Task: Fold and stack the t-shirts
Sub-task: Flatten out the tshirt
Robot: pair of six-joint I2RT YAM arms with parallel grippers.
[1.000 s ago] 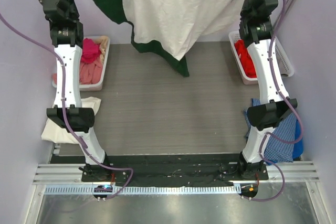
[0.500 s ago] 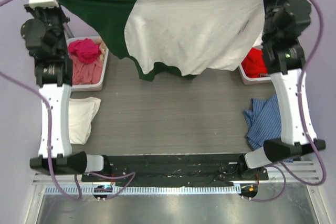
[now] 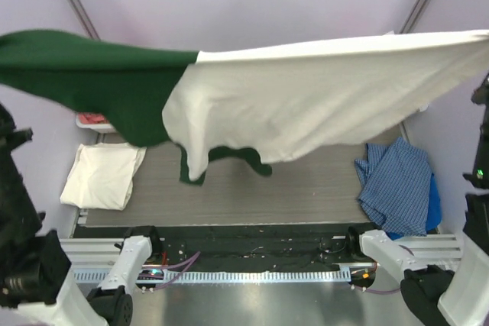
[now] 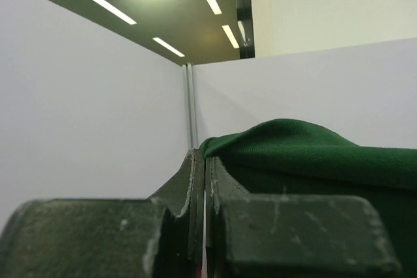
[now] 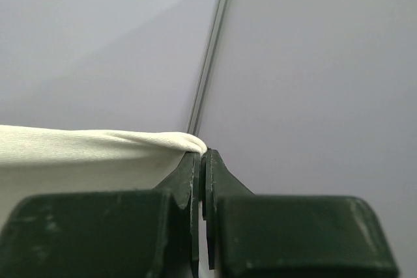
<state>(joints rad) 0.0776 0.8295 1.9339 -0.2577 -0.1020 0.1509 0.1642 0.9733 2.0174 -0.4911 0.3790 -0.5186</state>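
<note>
Got a dark green and white cotton t-shirt stretched midair over the grey table, 9 to 3 o'clock. Pinching green fabric tight with the left end effector, white with the right end effector. Also spotting a folded cream t-shirt at 8 o'clock, blue checked cloth at 4.

no text or number can be read.

Aloft above table: green and white tee; on table, folded tee left, cloth right.
</note>
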